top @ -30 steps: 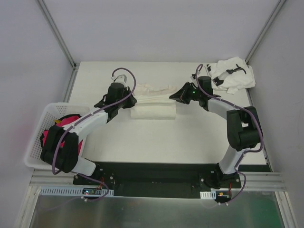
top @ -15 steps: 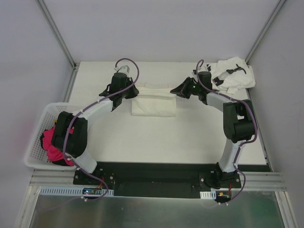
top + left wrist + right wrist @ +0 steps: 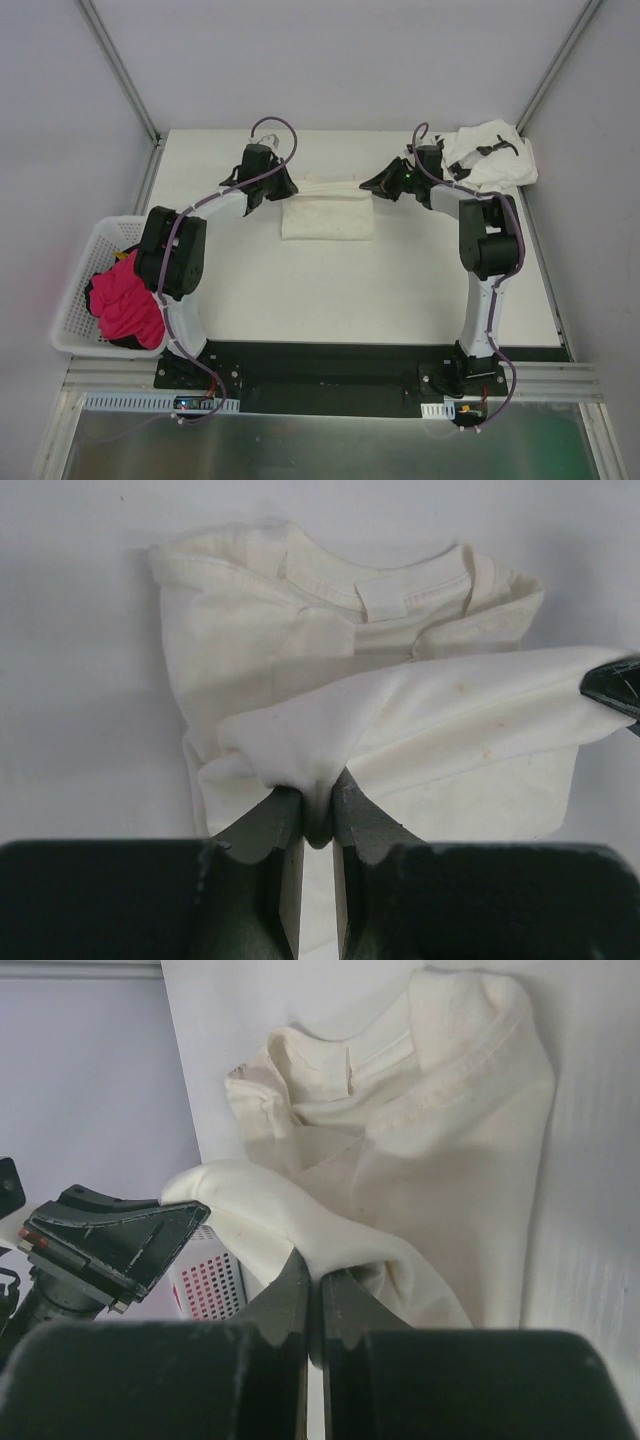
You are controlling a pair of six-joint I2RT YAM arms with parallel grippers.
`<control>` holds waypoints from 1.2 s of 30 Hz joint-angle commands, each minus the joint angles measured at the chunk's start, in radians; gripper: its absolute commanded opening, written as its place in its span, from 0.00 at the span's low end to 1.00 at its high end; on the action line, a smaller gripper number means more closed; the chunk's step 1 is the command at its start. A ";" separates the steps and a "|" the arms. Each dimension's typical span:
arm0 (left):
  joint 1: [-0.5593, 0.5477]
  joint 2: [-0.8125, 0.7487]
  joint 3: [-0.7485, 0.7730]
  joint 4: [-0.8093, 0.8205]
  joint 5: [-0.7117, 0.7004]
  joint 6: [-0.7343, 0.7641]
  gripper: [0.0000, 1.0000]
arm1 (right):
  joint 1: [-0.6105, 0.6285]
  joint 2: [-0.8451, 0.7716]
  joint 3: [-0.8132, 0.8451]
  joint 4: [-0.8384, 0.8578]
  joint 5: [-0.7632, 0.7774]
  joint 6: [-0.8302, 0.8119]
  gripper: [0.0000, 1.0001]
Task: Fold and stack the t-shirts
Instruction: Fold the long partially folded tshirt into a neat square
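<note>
The cream t-shirt (image 3: 325,218), one of two on the bench (image 3: 350,290), is sitting part-folded at centre rear. The left gripper (image 3: 288,186) and right gripper (image 3: 366,185) are each pinching an end of its raised layer, jaws clamped on cloth. The printed t-shirt (image 3: 490,155) is lying crumpled in the far right corner. One basket (image 3: 72,300) at left is holding pink cloth (image 3: 125,305).

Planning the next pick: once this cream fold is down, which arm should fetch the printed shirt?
Right, probably. The printed shirt lies crumpled in the far right corner, close beside the right gripper. The left gripper would have to reach across the cream shirt. Both are shut on its edge.
</note>
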 commanded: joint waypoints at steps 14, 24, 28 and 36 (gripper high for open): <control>0.116 0.151 0.139 0.003 0.132 -0.061 0.00 | -0.062 0.205 0.236 0.012 -0.026 0.095 0.27; 0.117 0.091 0.131 -0.012 0.104 -0.030 0.42 | -0.074 0.179 0.299 0.029 -0.030 0.124 0.24; 0.117 0.038 0.119 -0.012 0.106 -0.025 0.60 | -0.060 0.061 0.175 0.081 -0.018 0.126 0.03; 0.096 -0.108 0.021 0.025 0.113 -0.054 0.61 | 0.047 -0.111 -0.060 0.149 -0.010 0.129 0.01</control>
